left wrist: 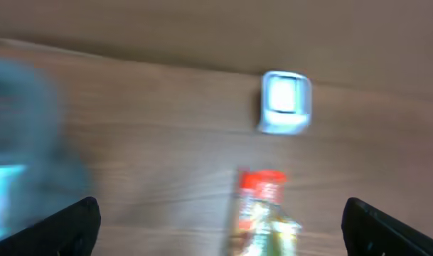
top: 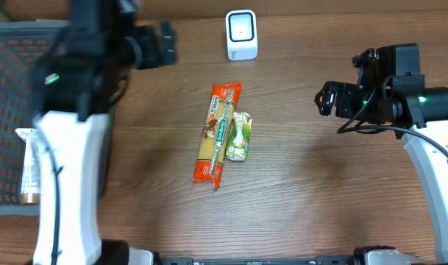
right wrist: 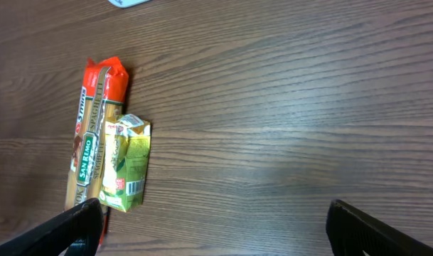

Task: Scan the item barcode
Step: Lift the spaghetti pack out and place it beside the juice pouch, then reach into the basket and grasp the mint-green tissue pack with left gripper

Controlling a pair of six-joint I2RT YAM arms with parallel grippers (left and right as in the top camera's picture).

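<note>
**Both sets of jaws wide, nothing held**

A long orange plastic spaghetti packet (top: pixel 217 132) lies mid-table, its long axis running near to far. A small green foil pouch (top: pixel 240 138) touches its right side. The left gripper (top: pixel 159 46), spread and empty, hovers far-left of the packet's far end. The right gripper (top: pixel 326 98), equally spread, hangs to the right. A white boxy scanner (top: pixel 242 34) stands beyond, and open tabletop (top: pixel 304 199) surrounds both.

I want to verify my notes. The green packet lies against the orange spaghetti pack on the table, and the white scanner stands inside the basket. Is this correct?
Not quite. The white scanner stands on the table, not inside the basket; the overhead view shows it. The green packet does lie against the orange spaghetti pack.
</note>
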